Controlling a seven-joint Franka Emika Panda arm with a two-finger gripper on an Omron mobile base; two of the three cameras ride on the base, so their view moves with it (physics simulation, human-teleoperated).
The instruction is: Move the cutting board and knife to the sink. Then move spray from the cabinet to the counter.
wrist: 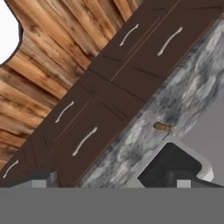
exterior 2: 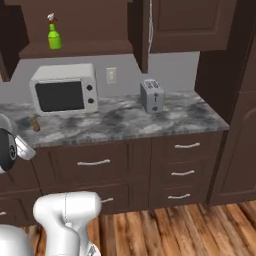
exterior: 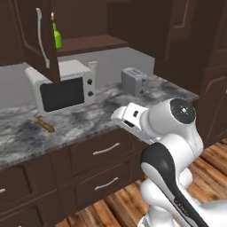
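The green spray point(exterior: 57, 36) point(exterior 2: 54, 35) stands on the lower shelf of the open cabinet point(exterior: 91, 43) point(exterior 2: 85, 48), above the microwave. The knife point(exterior: 44, 124) point(exterior 2: 35, 123) point(wrist: 162, 127), a short brown stick, lies on the grey marbled counter point(exterior: 102, 104) point(exterior 2: 130, 120) in front of the microwave's left end. My gripper point(wrist: 113, 181) is open and holds nothing; it looks down at the counter's front edge. Its white hand point(exterior: 128, 117) hovers over that edge, right of the knife. The cutting board and the sink are out of view.
A white microwave point(exterior: 62, 86) point(exterior 2: 64, 90) point(wrist: 175, 164) and a steel toaster point(exterior: 134, 80) point(exterior 2: 152, 95) stand on the counter. The open cabinet door point(exterior: 33, 31) with its long silver handle point(exterior: 42, 37) hangs over the microwave's left. Drawers point(exterior 2: 95, 162) sit below, over a wooden floor point(wrist: 52, 65).
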